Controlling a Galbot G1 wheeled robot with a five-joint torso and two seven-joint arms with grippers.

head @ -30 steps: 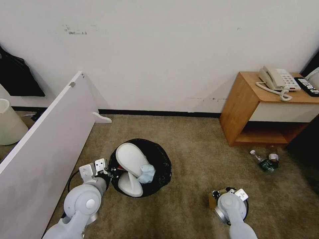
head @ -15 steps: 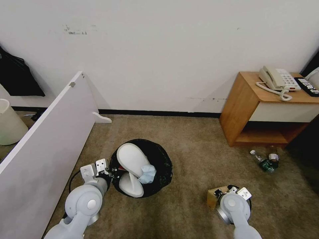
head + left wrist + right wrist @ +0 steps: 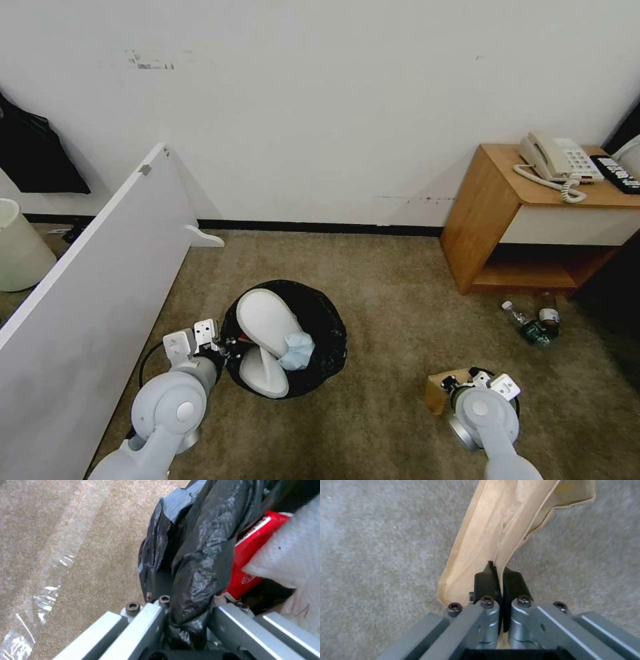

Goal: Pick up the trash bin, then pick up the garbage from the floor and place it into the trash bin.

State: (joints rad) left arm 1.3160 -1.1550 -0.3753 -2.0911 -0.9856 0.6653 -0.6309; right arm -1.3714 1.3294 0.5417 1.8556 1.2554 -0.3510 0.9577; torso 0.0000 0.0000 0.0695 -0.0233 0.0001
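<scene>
Right gripper (image 3: 481, 385), fingers clenched on the cardboard (image 3: 493, 537), has drifted toward four o'clock, away from the bin (image 3: 327, 320). Left gripper (image 3: 217, 343) keeps gripping the bin's rim at nine o'clock. Drop-off not yet close.

Brown carpet (image 3: 387, 293) covers the floor. On it, two bottles (image 3: 533, 323) lie at far right before a wooden nightstand (image 3: 493, 220). A white board (image 3: 87, 300) stands along the left, a pale bucket (image 3: 17, 247) beyond it.
</scene>
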